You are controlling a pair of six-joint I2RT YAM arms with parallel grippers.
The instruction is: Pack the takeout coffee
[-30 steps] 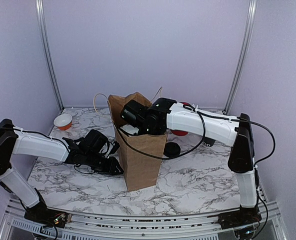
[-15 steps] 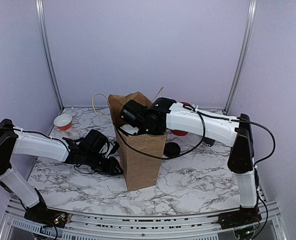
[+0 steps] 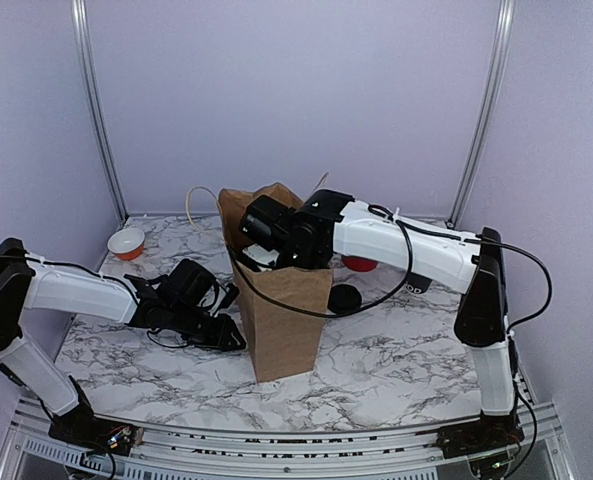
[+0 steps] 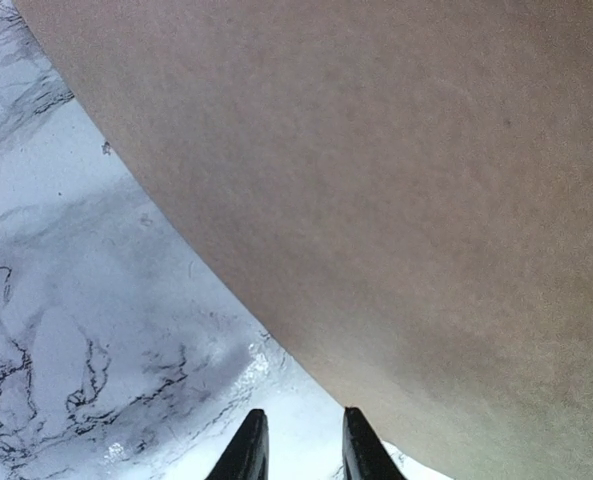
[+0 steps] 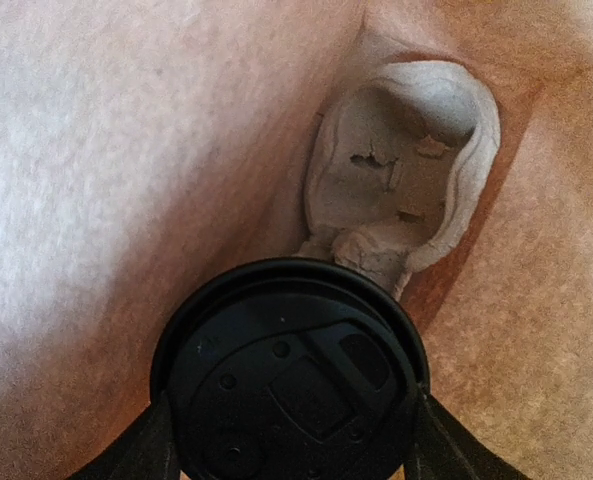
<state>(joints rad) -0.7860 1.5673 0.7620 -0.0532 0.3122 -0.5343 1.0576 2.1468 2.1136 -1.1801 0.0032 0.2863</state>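
A brown paper bag (image 3: 281, 320) stands upright mid-table. My right gripper (image 3: 261, 252) reaches down into its mouth. In the right wrist view its fingers (image 5: 156, 440) press both sides of the takeout coffee (image 5: 291, 370). Only the coffee's black lid top shows, and the cup body is hidden beneath it. The coffee hangs inside the bag above the bag's inner walls (image 5: 126, 150). My left gripper (image 3: 238, 338) lies low at the bag's left base. Its jaws (image 4: 298, 420) stand slightly apart with only table between them, and the right fingertip is at the bag's side (image 4: 406, 200).
A pale moulded-pulp cup holder lies deep in the bag. A small orange-and-white bowl (image 3: 126, 242) sits back left. A red cup (image 3: 361, 263) shows behind the right arm, with a black round lid (image 3: 344, 298) just right of the bag.
The right arm's wrist has shifted slightly at the bag's mouth, still gripping the coffee. The left arm has not moved.
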